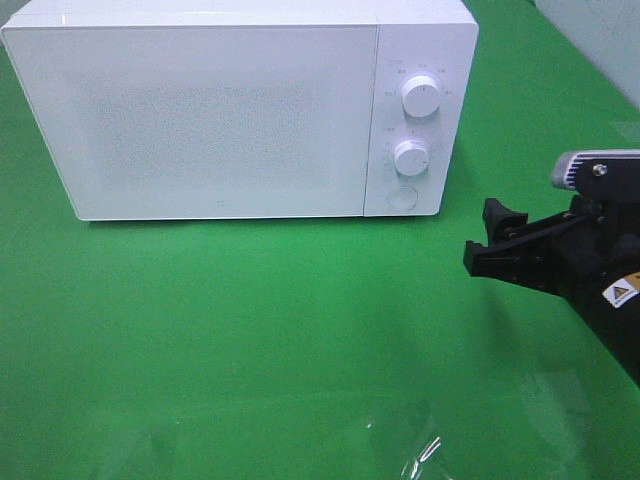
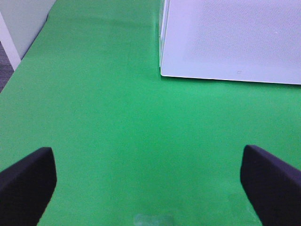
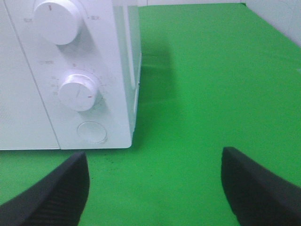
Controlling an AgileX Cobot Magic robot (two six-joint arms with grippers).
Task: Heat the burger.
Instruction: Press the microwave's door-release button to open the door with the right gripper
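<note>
Burger: it showed in none of my three views, so I could not tell its place or its condition.

The white microwave [image 1: 210, 110] stood at the back of the green desk [image 1: 250, 330] with its door [image 1: 195, 115] shut flush. On its control panel sat an upper dial [image 1: 421, 97], a lower dial [image 1: 411, 157] and a round button [image 1: 402, 198].

My right claw [image 1: 487, 238] hung above the desk, right of the microwave and apart from it, jaws spread wide and grasping nothing. Its wrist view put the claw [image 3: 155, 193] facing the panel's lower corner, with bare green running past the microwave's side to the desk's far edge.

My left claw [image 2: 149, 188] was likewise released and empty, high over the desk, with the microwave's front corner [image 2: 162, 70] ahead and to one side. Open desk lay between them and ran on to the edge beside that corner.

A clear glinting patch [image 1: 420, 455] lay at the desk's near edge; I could not identify it.
</note>
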